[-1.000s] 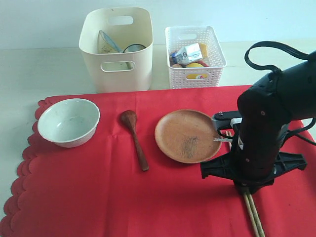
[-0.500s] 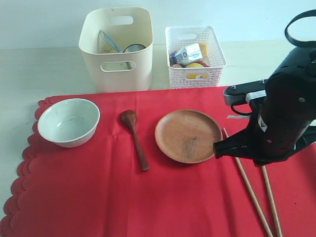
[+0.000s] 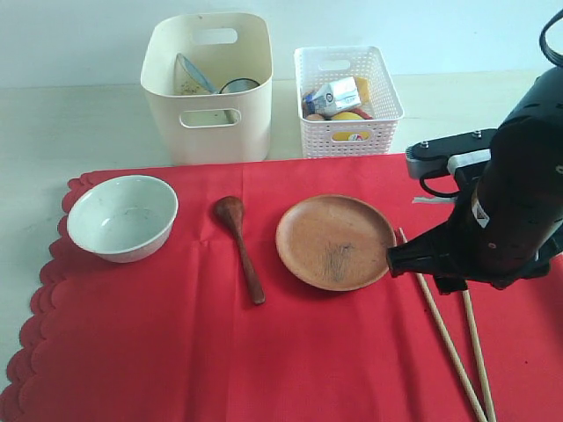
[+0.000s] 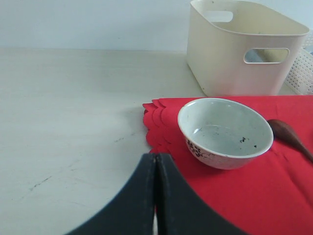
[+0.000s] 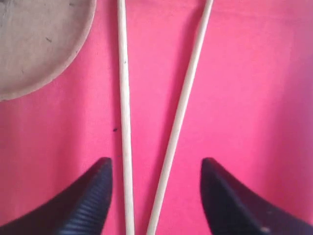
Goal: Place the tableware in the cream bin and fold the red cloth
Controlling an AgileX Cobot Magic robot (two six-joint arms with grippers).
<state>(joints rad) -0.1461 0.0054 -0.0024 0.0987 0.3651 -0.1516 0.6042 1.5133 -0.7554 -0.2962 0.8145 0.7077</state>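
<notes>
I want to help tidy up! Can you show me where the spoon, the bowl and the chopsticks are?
spoon [image 3: 243, 255], exterior view, middle of its handle.
bowl [image 4: 225, 132], left wrist view, inside bottom of the bowl.
chopsticks [image 5: 123, 98], right wrist view, shaft of one stick.

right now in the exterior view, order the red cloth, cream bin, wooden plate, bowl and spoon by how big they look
1. red cloth, by far the largest
2. cream bin, though it sits farther back
3. wooden plate and bowl: they look about alike, so not ranked
4. spoon, smallest
</notes>
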